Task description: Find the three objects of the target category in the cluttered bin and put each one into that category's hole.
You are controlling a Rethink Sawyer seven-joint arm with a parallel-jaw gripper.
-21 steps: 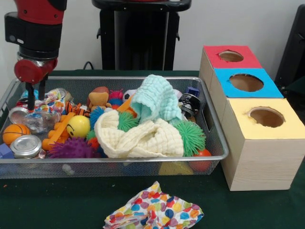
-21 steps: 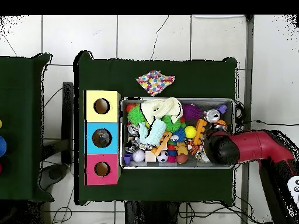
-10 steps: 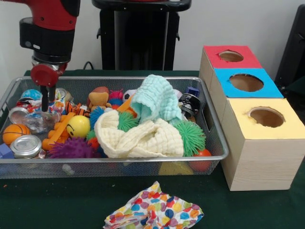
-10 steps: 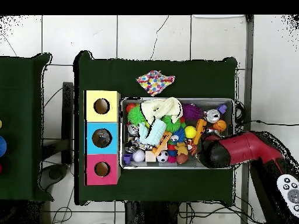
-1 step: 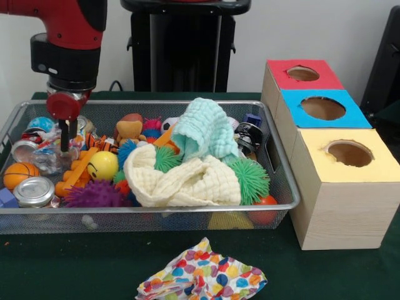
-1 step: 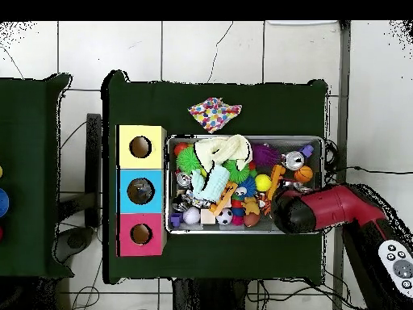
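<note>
Front view, nearest the camera: a crumpled cloth with coloured dots point(image 5: 201, 277) lies on the green table point(image 5: 75, 269), just outside the wire bin point(image 5: 284, 187). Inside the bin, the front row holds a metal tin point(image 5: 33, 191), a small basketball point(image 5: 19, 174), a purple spiky ball point(image 5: 94, 195) and a cream cloth point(image 5: 187, 181), which drapes over a green spiky ball point(image 5: 251, 180). Behind these lie a yellow smiley ball point(image 5: 102, 165) and a mint cloth point(image 5: 203, 131), heaped at mid-bin. To one side of the bin stand three boxes in a row, each with a round hole on top: yellow box point(image 5: 362, 164) nearest, blue box point(image 5: 325, 109) next, red box point(image 5: 303, 74) farthest. The gripper point(image 5: 64, 144) hangs over the bin's far corner, its tips down among the clutter beside the smiley ball; its fingers are parted. The overhead view shows the red arm point(image 6: 339, 208) covering that same corner.
</note>
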